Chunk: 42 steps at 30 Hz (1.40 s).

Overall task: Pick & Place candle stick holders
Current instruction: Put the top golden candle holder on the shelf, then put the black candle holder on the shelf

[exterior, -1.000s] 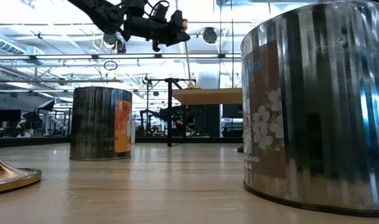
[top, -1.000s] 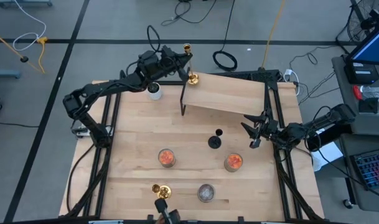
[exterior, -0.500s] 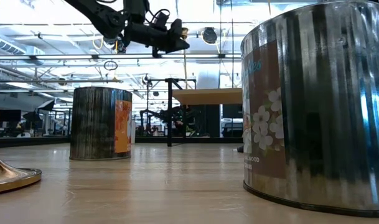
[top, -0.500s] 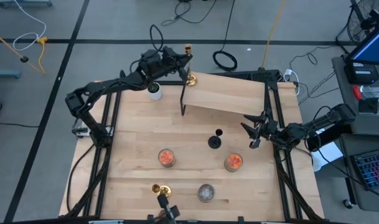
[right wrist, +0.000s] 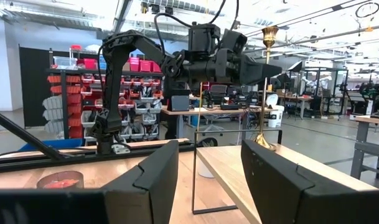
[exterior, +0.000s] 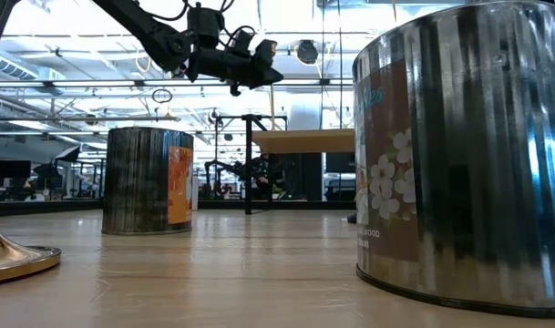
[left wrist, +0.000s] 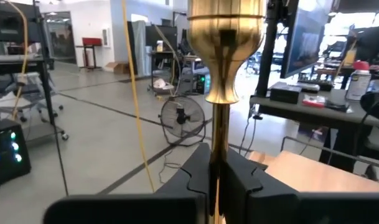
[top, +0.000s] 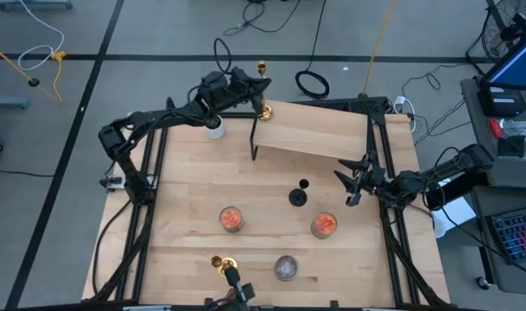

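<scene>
High view: I have the left gripper (top: 252,89) at upper centre, by the raised shelf (top: 319,130).
Left grip: fingers (left wrist: 192,177) pressed on the stem of a gold holder (top: 264,107); its foot seems to rest on the shelf's corner.
Right gripper (top: 356,179): spread and empty, waiting at right.
Left to do, as I judge: black holder (top: 298,196), two orange jars (top: 231,218), silver jar (top: 286,267) and second gold holder (top: 222,263) stand on the table (top: 193,181), lower centre.
</scene>
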{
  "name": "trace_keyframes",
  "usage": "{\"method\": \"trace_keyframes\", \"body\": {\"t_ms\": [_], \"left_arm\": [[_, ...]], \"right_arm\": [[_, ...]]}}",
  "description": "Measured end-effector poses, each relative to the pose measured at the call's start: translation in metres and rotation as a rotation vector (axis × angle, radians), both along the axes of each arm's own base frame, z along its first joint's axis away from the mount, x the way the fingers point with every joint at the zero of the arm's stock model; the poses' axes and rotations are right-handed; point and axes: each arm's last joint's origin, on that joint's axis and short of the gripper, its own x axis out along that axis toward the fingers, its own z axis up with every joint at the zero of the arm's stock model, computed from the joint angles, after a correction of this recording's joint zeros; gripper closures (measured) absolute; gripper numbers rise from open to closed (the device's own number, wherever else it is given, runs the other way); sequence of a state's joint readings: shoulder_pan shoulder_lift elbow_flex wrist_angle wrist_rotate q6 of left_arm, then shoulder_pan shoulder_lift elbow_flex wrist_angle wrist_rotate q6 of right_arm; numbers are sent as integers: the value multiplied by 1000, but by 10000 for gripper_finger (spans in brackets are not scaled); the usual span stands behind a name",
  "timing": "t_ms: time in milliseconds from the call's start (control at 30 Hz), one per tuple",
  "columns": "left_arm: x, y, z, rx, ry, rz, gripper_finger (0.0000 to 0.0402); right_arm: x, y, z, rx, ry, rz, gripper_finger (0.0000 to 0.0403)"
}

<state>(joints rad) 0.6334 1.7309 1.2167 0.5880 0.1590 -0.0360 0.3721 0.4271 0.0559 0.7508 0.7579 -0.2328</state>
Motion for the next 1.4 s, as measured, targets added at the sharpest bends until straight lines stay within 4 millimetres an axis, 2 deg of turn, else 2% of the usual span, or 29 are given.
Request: {"method": "trace_keyframes", "body": {"t_ms": [133, 467, 600, 933, 1067, 1167, 1400], "left_arm": [[0, -1, 2, 27, -8, -28, 341], [3, -5, 2, 84, 23, -47, 332], [3, -5, 2, 82, 23, -48, 317], [2, -10, 1, 35, 70, -61, 216], [-2, -18, 9, 50, 114, -70, 181], [-8, -26, 17, 33, 144, -84, 161], [-30, -44, 41, 46, 209, -85, 147]], "right_arm": [[0, 0, 0, 1, 0, 0, 232], [1, 0, -3, -1, 29, 3, 232], [1, 0, -3, 23, 19, 9, 232], [1, 1, -2, 60, -10, 53, 232], [1, 4, 0, 41, -43, 164, 232], [2, 5, 1, 56, -58, 178, 232], [6, 6, -4, 46, -8, 179, 232]]}}
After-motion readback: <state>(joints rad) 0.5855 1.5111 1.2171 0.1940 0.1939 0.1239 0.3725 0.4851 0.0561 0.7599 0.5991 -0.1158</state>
